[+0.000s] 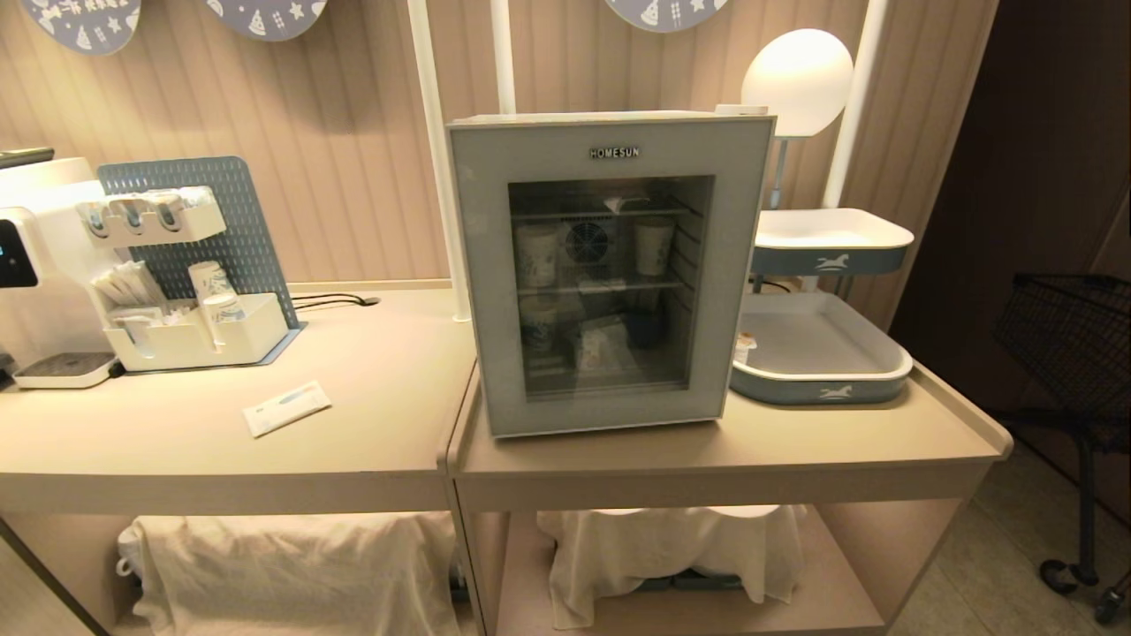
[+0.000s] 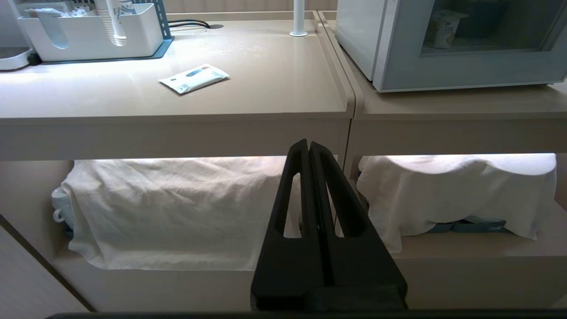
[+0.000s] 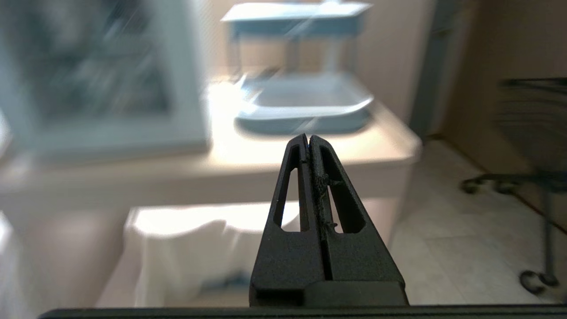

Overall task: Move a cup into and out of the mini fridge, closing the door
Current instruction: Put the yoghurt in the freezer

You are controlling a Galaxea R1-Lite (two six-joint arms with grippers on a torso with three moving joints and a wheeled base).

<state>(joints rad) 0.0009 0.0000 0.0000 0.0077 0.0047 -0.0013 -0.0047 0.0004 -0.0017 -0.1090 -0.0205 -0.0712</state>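
The mini fridge (image 1: 610,119) stands on the right-hand counter with its door (image 1: 482,265) closed flat against the front. Through the glass a small white cup (image 2: 445,29) with a square foil lid sits on the bottom shelf, and it shows faintly in the head view as the cup (image 1: 599,346). Taller paper cups stand on the shelves above it. Neither arm appears in the head view. My left gripper (image 2: 308,142) is shut and empty, low in front of the counter edge. My right gripper (image 3: 308,137) is shut and empty too, below and right of the fridge (image 3: 186,88).
A coffee machine (image 1: 35,265) and a white organiser (image 1: 194,340) with paper cups stand on the left counter, with a white packet (image 1: 286,407) lying flat. Two blue-and-white trays (image 1: 822,367) are right of the fridge. A wire basket cart (image 1: 1074,344) stands far right. White cloths (image 1: 292,565) cover the lower shelves.
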